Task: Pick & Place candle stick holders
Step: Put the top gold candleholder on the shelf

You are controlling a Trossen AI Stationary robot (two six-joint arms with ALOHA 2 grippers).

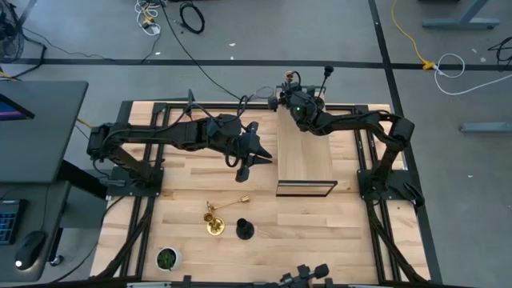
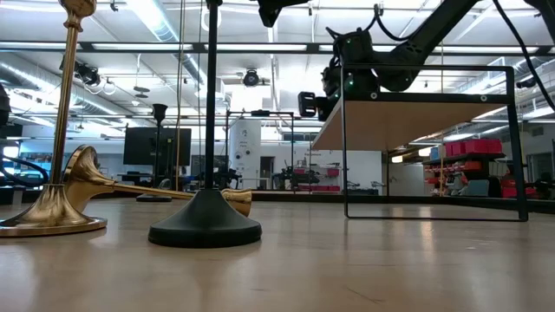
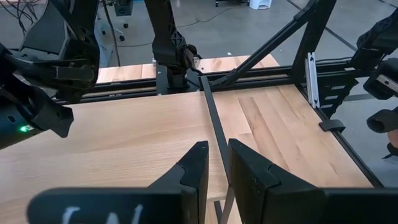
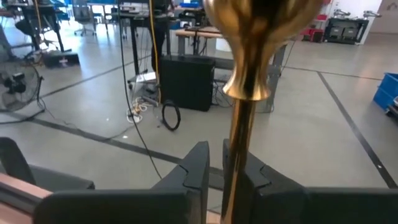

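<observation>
Nearest the low camera, a black candle stick holder (image 2: 205, 221) stands right of two brass ones, one upright (image 2: 54, 208), one toppled (image 2: 156, 189). Stiff, top-heavy and probably slippery, they look best pinched at the stem. Left gripper (image 1: 242, 171) hovers above the table's middle, fingers (image 3: 196, 171) slightly apart. Right gripper (image 1: 286, 94), at the raised shelf's (image 1: 306, 156) far end, pinches a brass stem (image 4: 241, 124).

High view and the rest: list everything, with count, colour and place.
Standing gold candlestick: one, gold, near table edge.
Lying gold candlestick: one, gold, on its side just behind it.
Held gold candlestick: one, gold, in the right gripper.
Black candlesticks: at least two, black, one upright beside the standing gold one.
Plant pot: one, green, near-left corner.
Shelf: one, wood with black frame, table centre-right.
Table: one, light wood.
Left gripper: beside the shelf.
Right gripper: above the shelf's far end.
</observation>
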